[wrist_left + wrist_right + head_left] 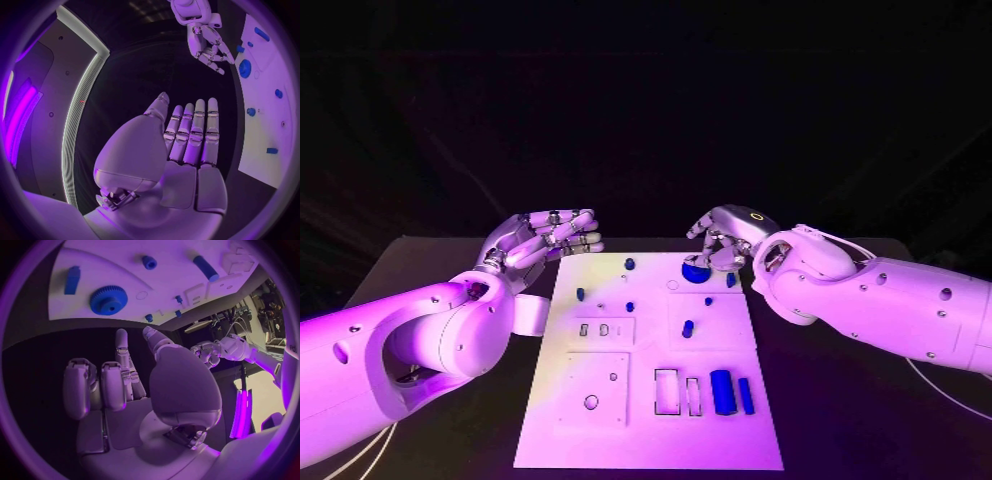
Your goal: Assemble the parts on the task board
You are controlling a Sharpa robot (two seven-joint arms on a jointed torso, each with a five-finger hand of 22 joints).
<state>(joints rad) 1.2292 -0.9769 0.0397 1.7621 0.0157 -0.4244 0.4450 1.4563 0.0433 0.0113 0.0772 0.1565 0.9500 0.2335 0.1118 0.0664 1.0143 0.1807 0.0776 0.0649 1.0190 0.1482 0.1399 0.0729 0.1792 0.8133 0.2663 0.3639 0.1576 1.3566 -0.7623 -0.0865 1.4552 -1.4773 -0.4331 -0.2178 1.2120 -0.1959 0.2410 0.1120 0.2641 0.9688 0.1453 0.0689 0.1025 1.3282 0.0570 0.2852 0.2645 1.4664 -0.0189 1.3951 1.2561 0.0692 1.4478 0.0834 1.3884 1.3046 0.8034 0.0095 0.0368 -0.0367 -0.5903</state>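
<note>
Both hands: empty; you have nothing held at this moment, judging by all three views.
Task board (589, 440): white plate lying flat mid-table, between the two arms, so either hand can reach its far end.
Parts: blue gear (695, 271) lies flat at the board's far end; small pegs (630, 264) stand nearby; blue blocks (723, 391) lie beside empty slots at the near end, well apart from both hands.
Right hand (721, 243): just above the gear, fingers partly curled, not touching it; likely your next pick.
Left hand (550, 237): at the board's far left corner, fingers straight and together, palm bare; probably waiting.
</note>
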